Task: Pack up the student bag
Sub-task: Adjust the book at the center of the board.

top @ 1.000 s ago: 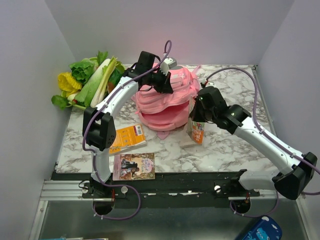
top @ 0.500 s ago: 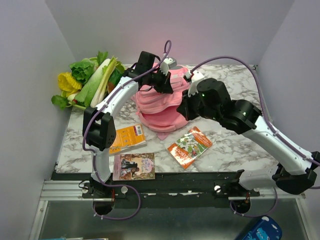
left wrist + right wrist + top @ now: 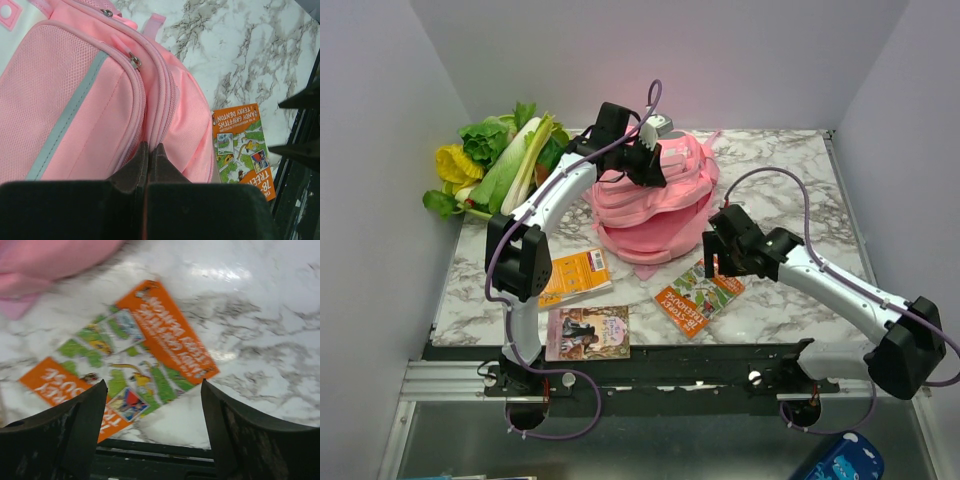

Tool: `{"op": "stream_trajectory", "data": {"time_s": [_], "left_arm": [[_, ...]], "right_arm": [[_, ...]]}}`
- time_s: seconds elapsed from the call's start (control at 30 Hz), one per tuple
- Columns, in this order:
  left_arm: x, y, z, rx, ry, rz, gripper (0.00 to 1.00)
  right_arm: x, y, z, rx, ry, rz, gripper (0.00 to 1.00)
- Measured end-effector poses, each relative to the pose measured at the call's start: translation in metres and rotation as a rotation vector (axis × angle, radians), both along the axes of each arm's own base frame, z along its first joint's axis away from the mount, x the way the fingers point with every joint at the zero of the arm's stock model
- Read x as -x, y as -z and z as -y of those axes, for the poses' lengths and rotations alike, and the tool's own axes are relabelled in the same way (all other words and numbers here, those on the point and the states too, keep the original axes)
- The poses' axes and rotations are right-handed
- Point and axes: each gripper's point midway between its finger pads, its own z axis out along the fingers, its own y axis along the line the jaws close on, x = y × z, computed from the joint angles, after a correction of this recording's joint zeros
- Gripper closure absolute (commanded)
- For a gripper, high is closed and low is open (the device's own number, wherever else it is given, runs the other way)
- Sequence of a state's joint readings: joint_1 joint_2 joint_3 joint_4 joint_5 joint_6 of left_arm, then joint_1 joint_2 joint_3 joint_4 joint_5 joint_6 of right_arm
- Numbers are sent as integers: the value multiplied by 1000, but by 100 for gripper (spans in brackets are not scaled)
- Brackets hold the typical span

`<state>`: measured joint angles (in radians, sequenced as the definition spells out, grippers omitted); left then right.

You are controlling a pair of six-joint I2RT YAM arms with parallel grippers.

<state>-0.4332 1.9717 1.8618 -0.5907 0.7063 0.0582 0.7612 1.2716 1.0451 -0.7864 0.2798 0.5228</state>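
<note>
Since you're after counts: one marble table (image 3: 790, 180) and one student bag (image 3: 655, 215), pink, sitting rear-centre on it and the biggest item there. There's one heap of leafy vegetables (image 3: 505, 160) at the rear left corner. The pieces overlap, so you can't count them.

Three books lie flat:
- orange book (image 3: 575, 275), near-left of the bag
- brown-cover book (image 3: 588, 332), at the near edge
- orange-and-green book (image 3: 685, 300), just in front of the bag's right side

Two grippers:
- Left gripper (image 3: 150, 146) is on the bag's top with its fingers pressed together, tips against pink fabric by a zipper seam. You can't tell whether any fabric is pinched.
- Right gripper (image 3: 152, 385) hangs over the orange-and-green book with its fingers spread wide, holding nothing.

Hidden or cut off:
- The left arm (image 3: 555, 195) covers the bag's upper left.
- The right gripper masks one corner of that book in the top view.
- A blue item (image 3: 845, 460) at bottom right is cut off by the frame and unreadable.
</note>
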Motion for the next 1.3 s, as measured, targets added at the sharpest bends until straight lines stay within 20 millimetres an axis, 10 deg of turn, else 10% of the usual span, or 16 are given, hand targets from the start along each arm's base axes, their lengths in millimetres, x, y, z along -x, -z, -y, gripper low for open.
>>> {"op": "stream_trajectory", "data": {"time_s": [0.17,0.5,0.7,0.97,1.3], "left_arm": [[0,0,0,0,0,0,100],[1,-1,-1,-3,1,-4,100],[1,-9,-2,-5,3,1,100],[1,-13,-6,-13,7,12,100],[3,-6,-7,-19,18,-10,100]], "right_arm": [[4,40,38,46,24,-54,11],[26,3,-48,-42,-811,268,19],[16,21,-77,48,-1139,241,24],[17,74,-83,113,-1337,79,26],[7,91,-89,144,-1426,33,32]]}}
